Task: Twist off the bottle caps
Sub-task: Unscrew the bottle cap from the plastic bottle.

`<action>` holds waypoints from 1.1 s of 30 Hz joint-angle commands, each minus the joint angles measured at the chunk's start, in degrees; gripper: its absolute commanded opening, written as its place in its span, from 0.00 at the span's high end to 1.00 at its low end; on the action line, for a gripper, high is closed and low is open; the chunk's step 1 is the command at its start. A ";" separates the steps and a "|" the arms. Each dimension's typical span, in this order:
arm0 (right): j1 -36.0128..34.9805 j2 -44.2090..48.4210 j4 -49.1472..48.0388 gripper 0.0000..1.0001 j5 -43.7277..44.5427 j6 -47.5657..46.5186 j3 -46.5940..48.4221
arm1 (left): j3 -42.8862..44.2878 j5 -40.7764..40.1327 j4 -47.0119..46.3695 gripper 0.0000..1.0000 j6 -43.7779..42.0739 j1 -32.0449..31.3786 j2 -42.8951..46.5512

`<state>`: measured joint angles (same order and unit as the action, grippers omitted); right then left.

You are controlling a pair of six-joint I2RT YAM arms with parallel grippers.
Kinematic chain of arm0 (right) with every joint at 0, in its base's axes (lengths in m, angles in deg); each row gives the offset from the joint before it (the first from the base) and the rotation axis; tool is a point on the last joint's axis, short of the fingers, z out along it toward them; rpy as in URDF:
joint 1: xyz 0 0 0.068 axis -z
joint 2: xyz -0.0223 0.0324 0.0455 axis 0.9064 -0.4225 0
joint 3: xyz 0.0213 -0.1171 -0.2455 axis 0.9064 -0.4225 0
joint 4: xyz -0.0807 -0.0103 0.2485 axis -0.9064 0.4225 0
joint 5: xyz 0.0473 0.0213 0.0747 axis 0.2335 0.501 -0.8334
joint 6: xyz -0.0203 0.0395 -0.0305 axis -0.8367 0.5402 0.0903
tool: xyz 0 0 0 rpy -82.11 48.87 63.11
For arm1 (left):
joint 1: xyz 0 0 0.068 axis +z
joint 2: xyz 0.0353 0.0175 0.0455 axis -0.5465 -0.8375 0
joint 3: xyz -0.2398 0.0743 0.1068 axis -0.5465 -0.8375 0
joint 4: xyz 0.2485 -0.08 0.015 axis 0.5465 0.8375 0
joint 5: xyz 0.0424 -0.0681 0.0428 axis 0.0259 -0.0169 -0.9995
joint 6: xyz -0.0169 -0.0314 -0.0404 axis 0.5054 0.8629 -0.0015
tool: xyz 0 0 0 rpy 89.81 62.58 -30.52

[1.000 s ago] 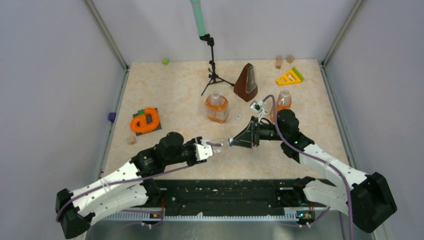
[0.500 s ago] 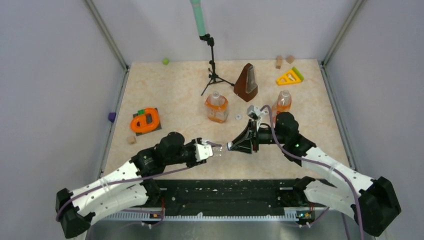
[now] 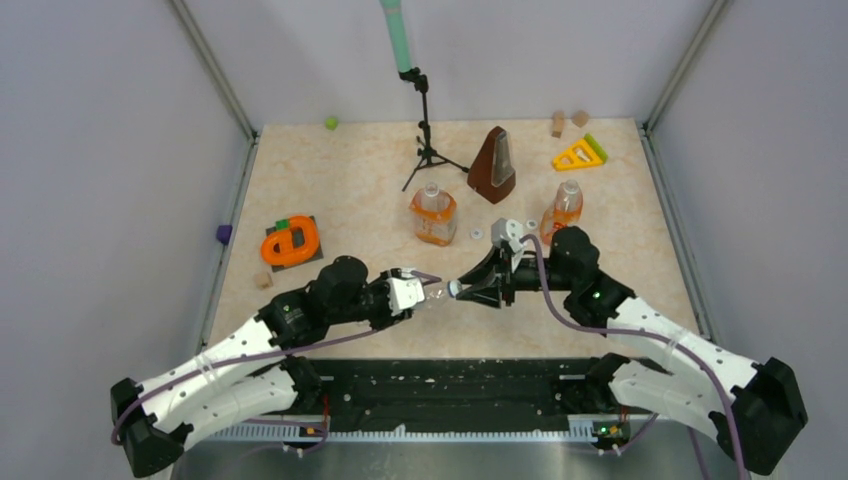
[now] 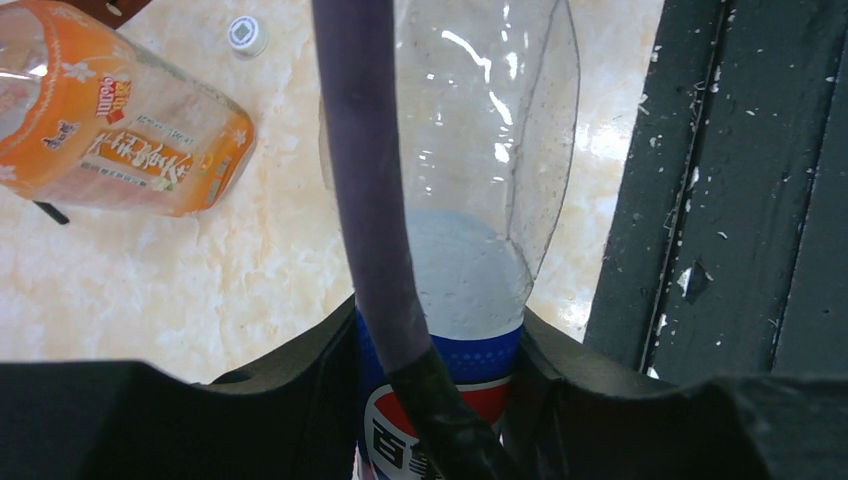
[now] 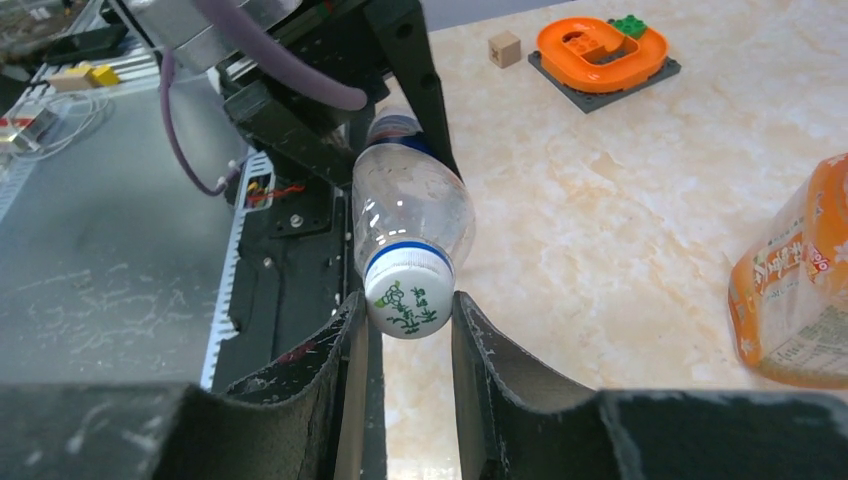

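Left hand (image 3: 432, 290) holding clear bottle (image 5: 410, 205); right hand (image 3: 458, 291) clamping tighter on white cap (image 5: 403, 302), wrist rotating since second ago, so unscrewing probably starting

Bright, even light from overhead, soft shadows on the desk (image 3: 350, 190). White glare streaks on the clear bottle (image 4: 480, 130). Wrist views bend at the edges; the near fingers (image 5: 300, 410) look slightly blurry, I think, while the cap (image 5: 405, 300) is sharp.
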<state>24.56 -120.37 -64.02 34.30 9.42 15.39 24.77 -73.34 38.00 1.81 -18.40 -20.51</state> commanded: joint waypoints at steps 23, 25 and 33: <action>-1.04 -9.27 -2.58 0.53 8.20 14.99 5.97 | 0.40 -16.94 -5.64 1.00 -0.87 -0.15 0.46; -1.04 -8.98 -3.43 0.53 9.12 15.63 5.97 | 0.30 -16.90 -5.65 1.00 -0.95 -0.15 0.60; -0.95 -11.24 -4.29 0.45 8.39 19.11 7.90 | 0.35 -18.79 -5.03 1.00 -1.02 -0.50 0.09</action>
<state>24.21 -130.40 -65.27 41.77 26.89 19.94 24.55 -77.62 39.14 1.28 -18.27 -20.94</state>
